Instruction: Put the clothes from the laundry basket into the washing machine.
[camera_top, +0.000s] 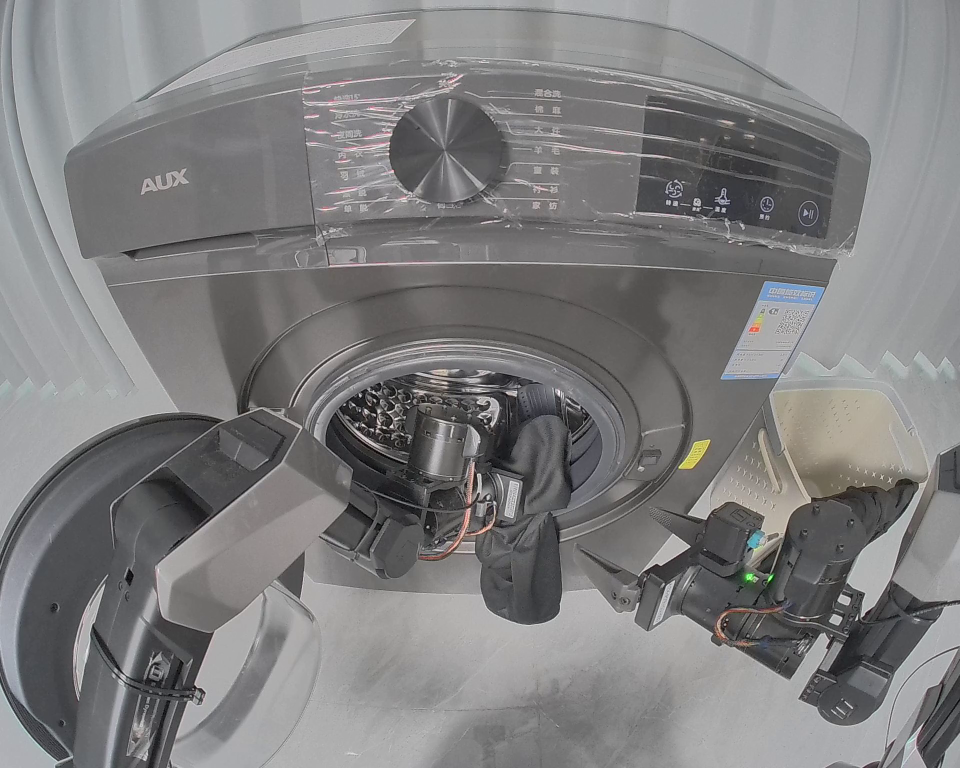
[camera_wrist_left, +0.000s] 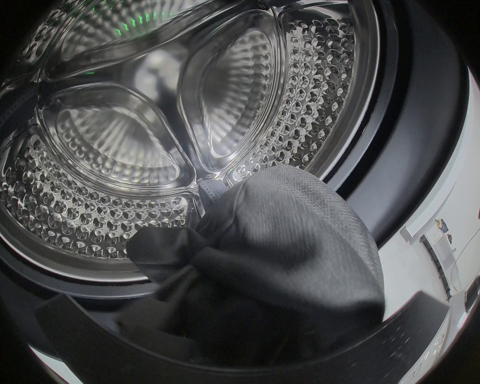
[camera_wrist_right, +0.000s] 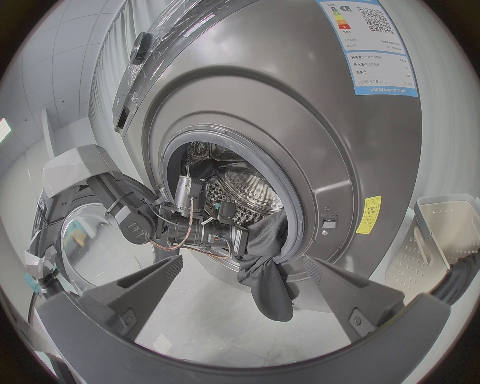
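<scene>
The washing machine (camera_top: 470, 300) stands with its round door (camera_top: 50, 560) swung open to the left. My left gripper (camera_top: 505, 480) is inside the drum opening (camera_top: 450, 400), closing on a black garment (camera_top: 525, 540). That garment lies over the lower door rim and hangs down outside. In the left wrist view the black garment (camera_wrist_left: 280, 250) bulges in front of the steel drum (camera_wrist_left: 115, 135) and hides the fingers. My right gripper (camera_top: 618, 533) hangs open and empty, low and right of the opening, beside the cream laundry basket (camera_top: 850, 430). From the right wrist, the garment (camera_wrist_right: 267, 280) hangs beyond the open fingers (camera_wrist_right: 150, 285).
The basket (camera_wrist_right: 450, 225) leans against the machine's right side, and a dark cloth (camera_top: 885, 500) lies over its front rim. The open door (camera_wrist_right: 100, 240) takes up the space left of the opening. Grey floor (camera_top: 450, 680) lies in front of the machine.
</scene>
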